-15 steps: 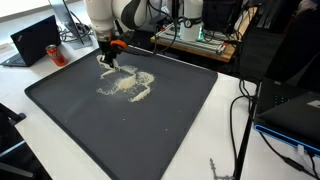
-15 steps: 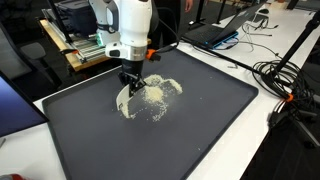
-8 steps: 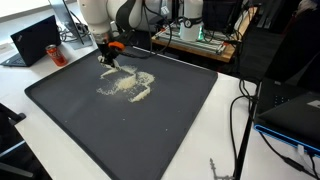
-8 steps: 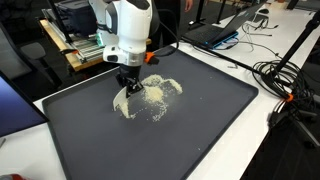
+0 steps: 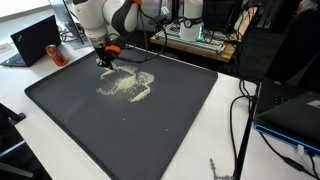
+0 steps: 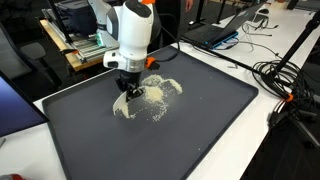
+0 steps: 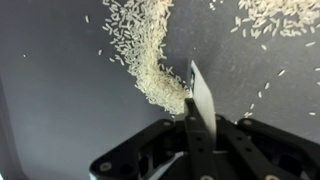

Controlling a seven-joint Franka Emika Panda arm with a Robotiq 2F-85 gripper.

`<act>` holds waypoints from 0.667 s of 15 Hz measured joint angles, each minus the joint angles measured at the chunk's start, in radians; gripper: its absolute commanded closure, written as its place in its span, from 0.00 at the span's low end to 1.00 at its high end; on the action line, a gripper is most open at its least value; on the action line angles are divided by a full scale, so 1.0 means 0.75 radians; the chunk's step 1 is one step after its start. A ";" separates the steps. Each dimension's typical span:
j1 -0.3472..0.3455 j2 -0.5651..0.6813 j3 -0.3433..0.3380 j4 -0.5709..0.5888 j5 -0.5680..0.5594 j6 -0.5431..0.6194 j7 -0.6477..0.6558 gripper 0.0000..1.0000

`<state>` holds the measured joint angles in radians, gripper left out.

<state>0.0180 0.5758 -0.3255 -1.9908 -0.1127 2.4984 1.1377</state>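
1. The gripper enters the wrist view from 6 o'clock, its jaws pressed together on a thin pale blade that stands on edge between them.
2. The blade's tip points toward 12 o'clock and touches a heap of rice, which lies at the blade's 10 o'clock side and trails on toward 12 o'clock.
3. More loose grains lie scattered at 1 o'clock in the wrist view, apart from the heap.
4. In an exterior view the gripper hangs low over a dark mat, at the 10 o'clock edge of the spread rice.
5. In an exterior view the rice forms a pale ragged patch on the mat, with the gripper at its 9 o'clock edge.
6. An open laptop sits off the mat at its 10 o'clock corner.
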 measured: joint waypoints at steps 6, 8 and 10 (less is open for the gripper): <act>0.000 0.051 0.009 0.065 0.000 -0.012 -0.014 0.99; 0.000 0.058 0.017 0.080 0.000 -0.012 -0.025 0.99; 0.002 0.065 0.026 0.095 0.000 -0.012 -0.028 0.99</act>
<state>0.0193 0.6245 -0.3064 -1.9197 -0.1129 2.4892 1.1164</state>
